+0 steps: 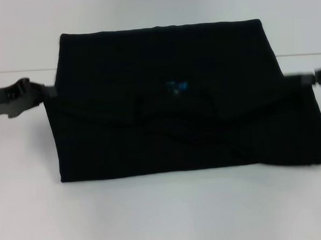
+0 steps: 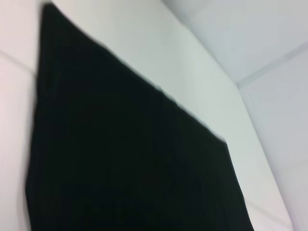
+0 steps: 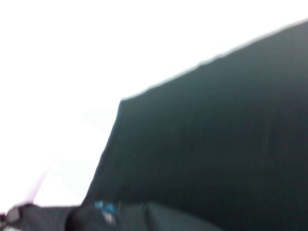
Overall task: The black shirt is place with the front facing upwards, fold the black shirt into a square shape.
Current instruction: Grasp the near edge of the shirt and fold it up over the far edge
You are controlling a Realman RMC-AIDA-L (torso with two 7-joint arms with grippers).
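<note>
Plain black cloth lying on a white table

The black shirt [image 1: 170, 103] is showing solid black with a small blue neck label [image 1: 177, 86]; the table [image 1: 165, 216] is showing white.

Not much of the robot can be seen here. The left gripper [image 1: 47, 91] is made up of dark grey to black hard-edged parts, with a rounded knuckle-like lump on top and a paler grey strip running toward the tip. The right gripper [image 1: 303, 78] is shown only as a black block with a light grey tip piece. A loop of cable shows by the left gripper, but no screws or markings can be made out on either one.
</note>
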